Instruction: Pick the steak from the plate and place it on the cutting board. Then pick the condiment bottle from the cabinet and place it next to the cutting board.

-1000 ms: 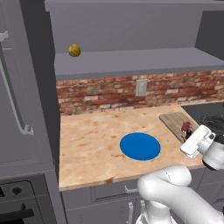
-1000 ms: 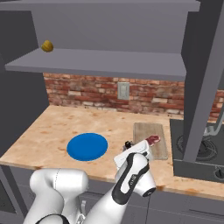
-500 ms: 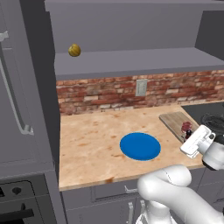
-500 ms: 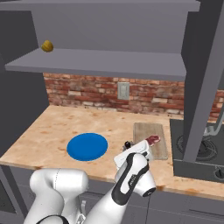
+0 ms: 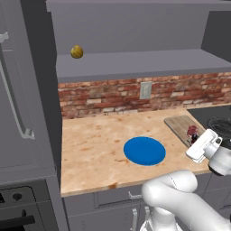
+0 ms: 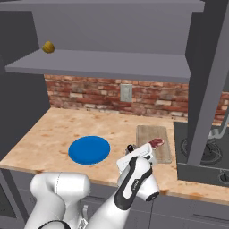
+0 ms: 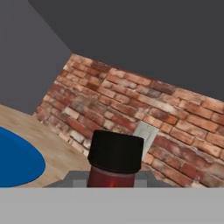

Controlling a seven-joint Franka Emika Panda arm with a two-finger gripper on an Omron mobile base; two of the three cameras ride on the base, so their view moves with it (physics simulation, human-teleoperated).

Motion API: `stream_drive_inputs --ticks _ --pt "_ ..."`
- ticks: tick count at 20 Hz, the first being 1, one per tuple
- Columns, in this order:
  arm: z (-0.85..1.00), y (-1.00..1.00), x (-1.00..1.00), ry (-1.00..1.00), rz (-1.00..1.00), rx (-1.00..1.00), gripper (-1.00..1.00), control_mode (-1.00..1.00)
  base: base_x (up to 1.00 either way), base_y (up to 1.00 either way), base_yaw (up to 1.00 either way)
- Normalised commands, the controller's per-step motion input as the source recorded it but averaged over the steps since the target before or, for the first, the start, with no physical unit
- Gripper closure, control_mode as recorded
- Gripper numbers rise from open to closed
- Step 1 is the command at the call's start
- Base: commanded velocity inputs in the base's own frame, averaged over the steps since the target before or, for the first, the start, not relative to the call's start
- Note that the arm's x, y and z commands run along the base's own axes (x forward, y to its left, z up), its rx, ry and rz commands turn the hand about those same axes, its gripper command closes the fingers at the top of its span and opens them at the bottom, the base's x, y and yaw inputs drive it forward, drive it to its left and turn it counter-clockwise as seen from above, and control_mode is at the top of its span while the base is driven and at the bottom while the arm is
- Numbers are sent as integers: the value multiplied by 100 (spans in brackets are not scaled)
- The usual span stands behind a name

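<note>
My gripper (image 6: 132, 153) is shut on the condiment bottle (image 7: 114, 162), a dark red bottle with a black cap (image 6: 130, 147). It is held low over the counter, just left of the cutting board (image 6: 165, 154). The steak (image 6: 156, 142) lies on the right part of that wooden board. The blue plate (image 5: 144, 151) sits bare on the counter to the left of the hand, and its rim (image 7: 17, 164) shows at the left of the hand view. The cabinet's grey shelf (image 5: 135, 65) runs above the counter.
A yellowish round fruit (image 5: 76, 51) rests on the left of the shelf. A brick backsplash with a wall outlet (image 6: 126, 92) closes the back. A stove (image 6: 205, 156) lies right of the board, behind a grey upright panel. A tall handled unit (image 5: 18, 90) stands at the left.
</note>
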Motion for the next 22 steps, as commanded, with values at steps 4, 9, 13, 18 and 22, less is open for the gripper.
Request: stream_drive_inputs --ticks 4,9,13,18,22 --pt "-1 -3 0 0 0 0 100 -100 0 0 0" --pt "-2 -6 0 0 0 0 100 -100 0 0 0" --pt "-4 -4 0 0 0 0 100 -100 0 0 0" --pt "-5 -2 0 0 0 0 100 -100 0 0 0" --pt "-4 -3 0 0 0 0 -100 -100 0 0 0"
